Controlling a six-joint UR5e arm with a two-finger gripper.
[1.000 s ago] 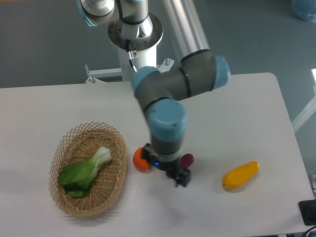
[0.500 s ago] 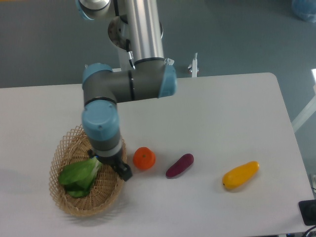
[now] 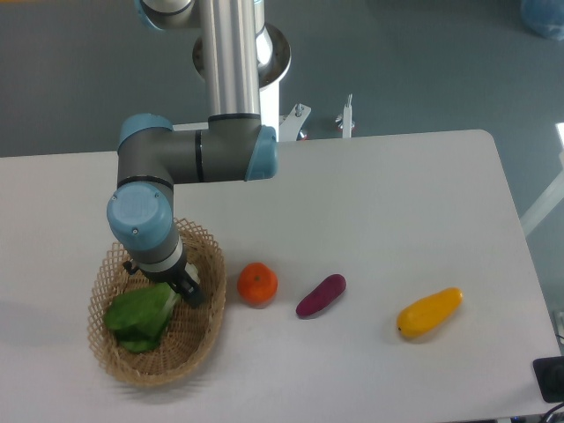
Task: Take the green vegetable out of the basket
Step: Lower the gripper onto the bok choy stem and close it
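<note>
White table [image 3: 388, 203], grey floor behind. Holds 1 oval wicker basket [image 3: 201, 328] at front left, containing 1 green vegetable [image 3: 141, 313], leaves toward the left, pale stalk end hidden under the claw. Claw [image 3: 187, 291] lowered into the basket at the stalk end; it is open. Right of the basket, in a row: 1 orange [image 3: 257, 284] just beside the rim, 1 purple vegetable [image 3: 321, 295], 1 yellow vegetable [image 3: 429, 312].

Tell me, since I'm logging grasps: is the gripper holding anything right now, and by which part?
No, it is holding nothing. The gripper sits low over the green vegetable in the basket, at its pale stalk end, but the fingers are open.
</note>
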